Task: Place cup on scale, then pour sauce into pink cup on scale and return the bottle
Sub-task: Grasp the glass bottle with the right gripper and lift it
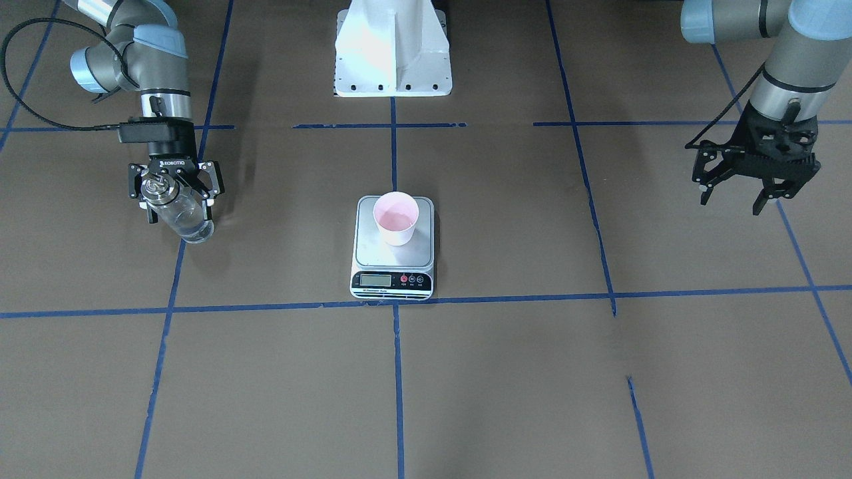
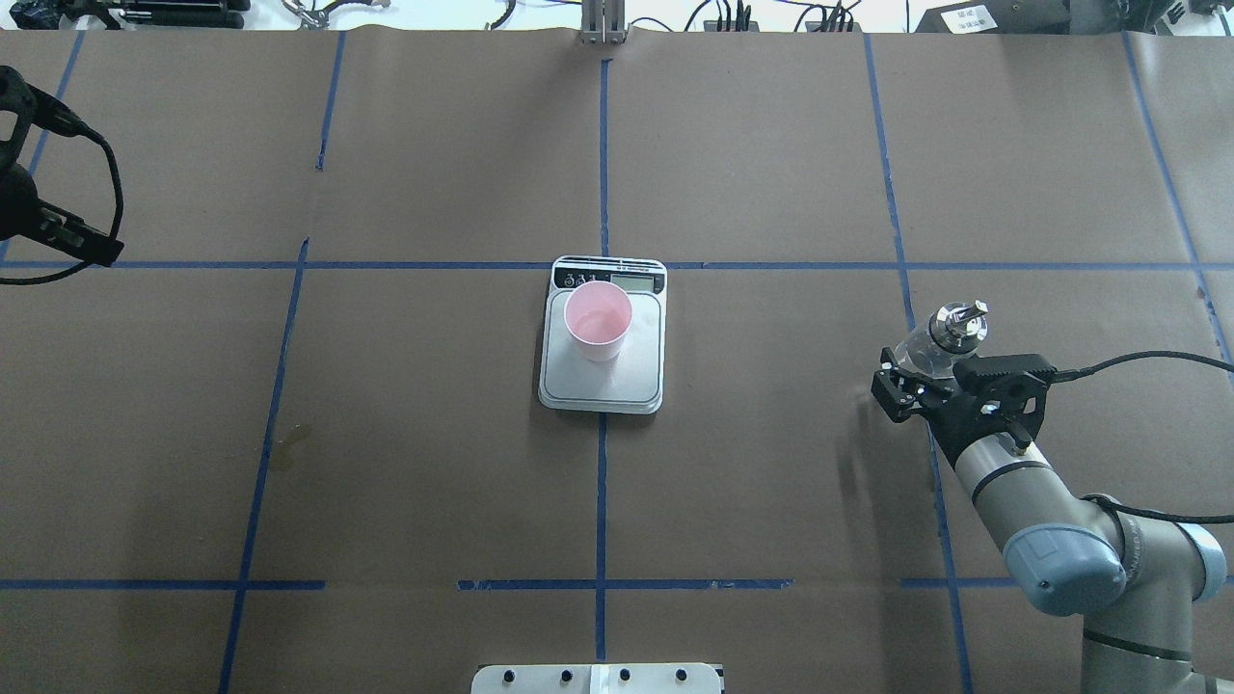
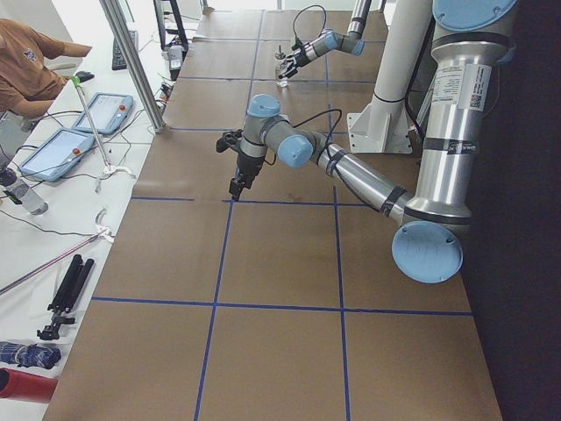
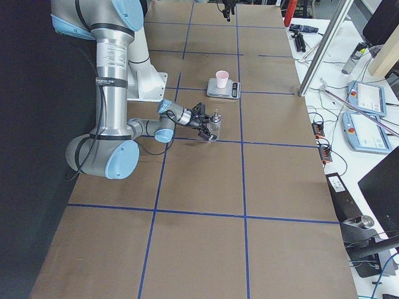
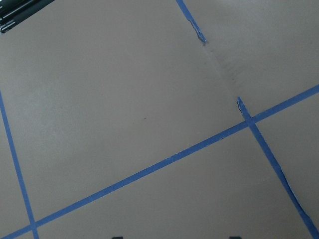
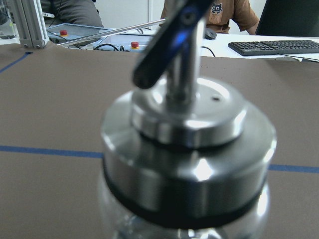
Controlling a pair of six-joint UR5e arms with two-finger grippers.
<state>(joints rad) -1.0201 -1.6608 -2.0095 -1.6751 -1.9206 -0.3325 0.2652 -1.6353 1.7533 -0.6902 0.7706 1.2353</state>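
Observation:
The pale pink cup (image 1: 396,218) stands upright on the steel platform of the scale (image 1: 373,249) at the table's middle; cup (image 2: 598,321) and scale (image 2: 603,387) also show in the overhead view. My right gripper (image 1: 178,211) is open around the clear glass bottle (image 1: 183,219), off to the scale's side and apart from it. The bottle's silver pourer cap (image 6: 189,144) fills the right wrist view. The sauce barely shows through the glass. My left gripper (image 1: 731,199) is open and empty, hanging above the table far on the other side.
The white robot base mount (image 1: 393,53) stands behind the scale. Brown paper with blue tape lines (image 5: 164,162) covers the table. Operators, tablets and a keyboard are beyond the table's far edge.

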